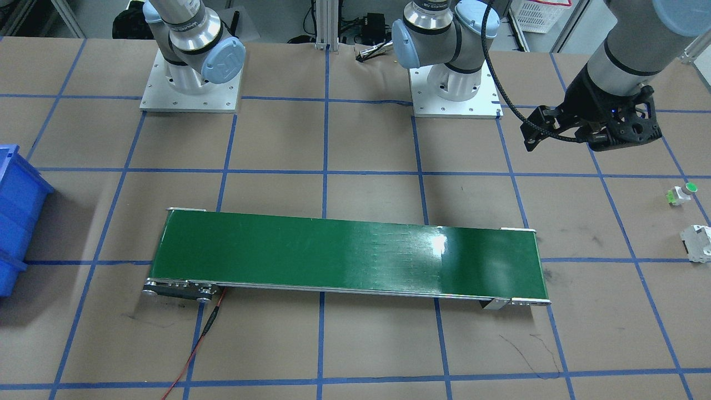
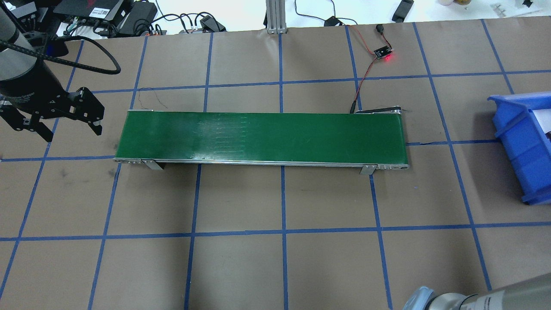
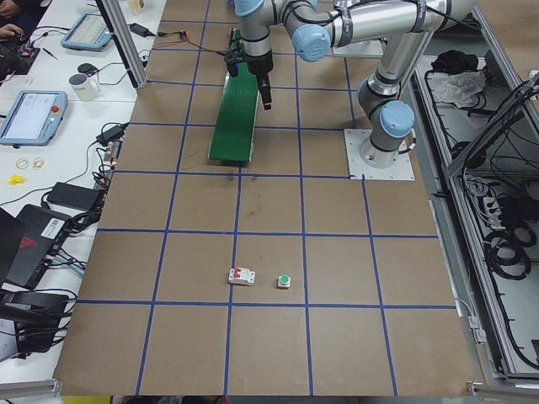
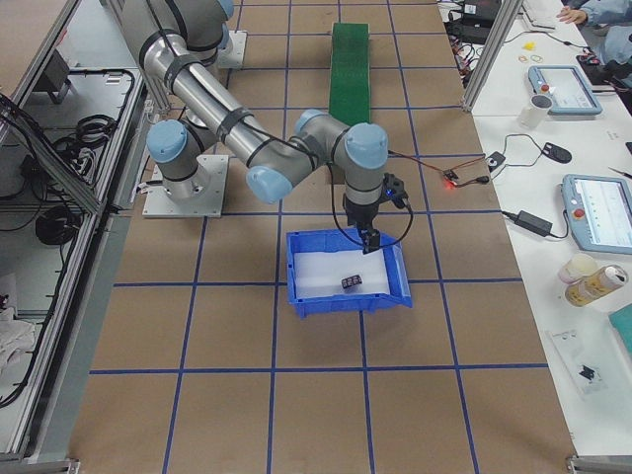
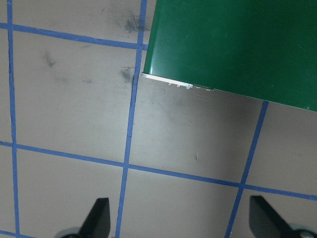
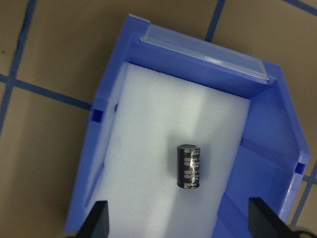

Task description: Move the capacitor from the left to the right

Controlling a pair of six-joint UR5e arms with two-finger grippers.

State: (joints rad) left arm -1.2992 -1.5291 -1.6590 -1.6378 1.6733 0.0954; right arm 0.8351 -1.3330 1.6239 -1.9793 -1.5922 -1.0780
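I find the capacitor (image 6: 188, 166) inside the blue bin (image 2: 516, 142), which stands on the table well past the belt's (image 2: 262, 135) right end. It lies on its side on the white foam (image 6: 148, 148) that covers the bin floor, near the middle. The pale stripes face up, and it touches no wall of the bin.

The right gripper (image 6: 181, 223) hangs over the bin, beyond that same end of the belt. Its two fingers (image 6: 99, 220) are spread wide and hold nothing. In the wrist view the capacitor is between them but lower, apart from both.

The left gripper (image 2: 72, 132) hovers above the table just off the belt's left end, toward the corner on the robot's side. Its jaws are also wide apart and empty. Under it I see only brown paper, blue tape lines and the belt corner.

Well beyond the belt's left end, two small parts sit on the table near each other: a green-capped button (image 1: 683, 193) and a white-grey switch (image 1: 697, 243). The green surface of the belt carries nothing. A red and black wire (image 2: 366, 73) runs from the belt's right end to a small board with a red light.
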